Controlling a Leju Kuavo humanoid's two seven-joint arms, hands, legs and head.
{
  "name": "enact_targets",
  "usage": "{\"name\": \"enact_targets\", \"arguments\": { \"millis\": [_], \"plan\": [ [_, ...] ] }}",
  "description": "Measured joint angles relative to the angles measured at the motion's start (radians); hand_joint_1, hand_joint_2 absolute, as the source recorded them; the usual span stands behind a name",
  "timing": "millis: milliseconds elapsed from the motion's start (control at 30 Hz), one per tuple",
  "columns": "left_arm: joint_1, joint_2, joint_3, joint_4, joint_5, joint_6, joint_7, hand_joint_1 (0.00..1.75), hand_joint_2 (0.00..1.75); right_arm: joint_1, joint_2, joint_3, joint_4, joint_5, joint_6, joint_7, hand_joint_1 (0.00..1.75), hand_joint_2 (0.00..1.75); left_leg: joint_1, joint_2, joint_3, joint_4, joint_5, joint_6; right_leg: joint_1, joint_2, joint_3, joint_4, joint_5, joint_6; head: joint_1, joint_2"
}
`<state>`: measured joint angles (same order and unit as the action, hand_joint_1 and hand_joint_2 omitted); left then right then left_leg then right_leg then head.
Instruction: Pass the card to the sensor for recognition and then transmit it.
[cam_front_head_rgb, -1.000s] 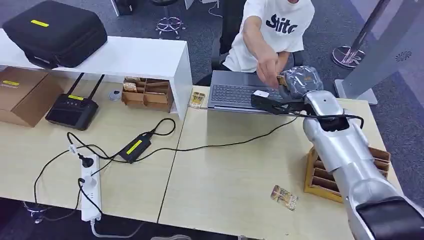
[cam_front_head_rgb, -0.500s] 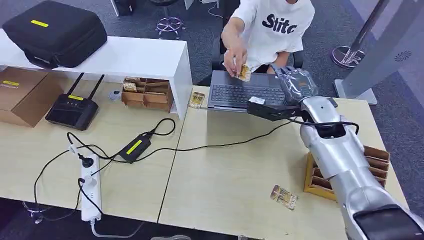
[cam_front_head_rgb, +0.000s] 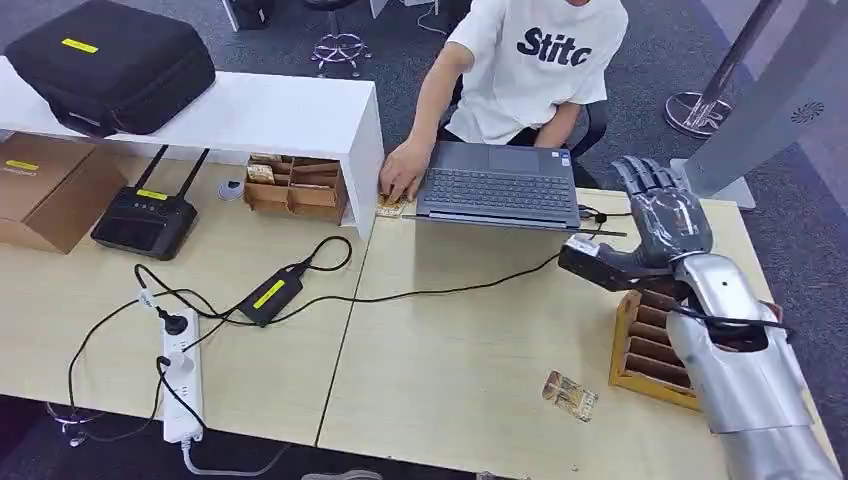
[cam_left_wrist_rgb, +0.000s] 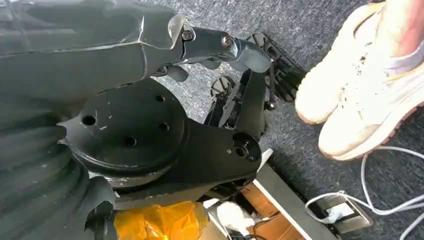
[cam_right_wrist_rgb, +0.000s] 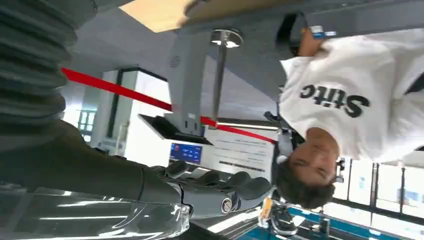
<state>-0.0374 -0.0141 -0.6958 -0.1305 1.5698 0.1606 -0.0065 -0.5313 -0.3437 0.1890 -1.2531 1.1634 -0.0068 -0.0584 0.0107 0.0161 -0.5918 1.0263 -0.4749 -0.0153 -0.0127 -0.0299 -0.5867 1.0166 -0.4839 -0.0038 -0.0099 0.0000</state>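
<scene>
The right hand (cam_front_head_rgb: 668, 215) has drawn back from over the laptop (cam_front_head_rgb: 497, 186) toward the wooden card rack (cam_front_head_rgb: 652, 347), and it is now empty, fingers spread and raised. The person's hand (cam_front_head_rgb: 403, 177), which took the card a moment ago, now presses it onto the pile (cam_front_head_rgb: 392, 206) just beside the laptop's corner. That hand-over looks finished. Next, judging by the layout, comes another card: the loose card (cam_front_head_rgb: 570, 394) lying near the rack is the nearest candidate.
</scene>
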Motion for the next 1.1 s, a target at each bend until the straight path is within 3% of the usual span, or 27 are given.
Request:
{"name": "enact_targets", "arguments": {
  "millis": [233, 767, 1100],
  "plan": [
    [0.0, -0.002, 0.003, 0.0, 0.0, 0.0, 0.0, 0.0, 1.75, 0.084, -0.032, -0.082, -0.054, 0.019, -0.007, -0.018, 0.0, 1.75, 0.0, 0.002, 0.0, 0.0, 0.0, 0.0, 0.0, 0.002, 0.0, 0.0, 0.0, 0.0, 0.0, 0.0],
    [0.0, -0.002, 0.003, 0.0, 0.0, 0.0, -0.001, 0.0, 1.75, 0.116, -0.044, -0.116, -0.079, 0.038, -0.007, 0.004, 0.0, 1.75, 0.0, 0.002, 0.001, 0.0, 0.0, 0.0, 0.0, 0.001, 0.0, 0.0, 0.0, 0.0, 0.0, 0.0],
    [0.0, -0.002, 0.005, 0.0, 0.0, 0.005, -0.001, 0.0, 1.75, 0.238, -0.053, -0.309, -0.07, 0.074, -0.034, -0.008, 0.0, 1.75, 0.0, 0.001, 0.0, 0.0, -0.001, 0.001, 0.0, 0.001, 0.0, 0.0, -0.001, 0.002, 0.0, 0.0]
  ]
}}
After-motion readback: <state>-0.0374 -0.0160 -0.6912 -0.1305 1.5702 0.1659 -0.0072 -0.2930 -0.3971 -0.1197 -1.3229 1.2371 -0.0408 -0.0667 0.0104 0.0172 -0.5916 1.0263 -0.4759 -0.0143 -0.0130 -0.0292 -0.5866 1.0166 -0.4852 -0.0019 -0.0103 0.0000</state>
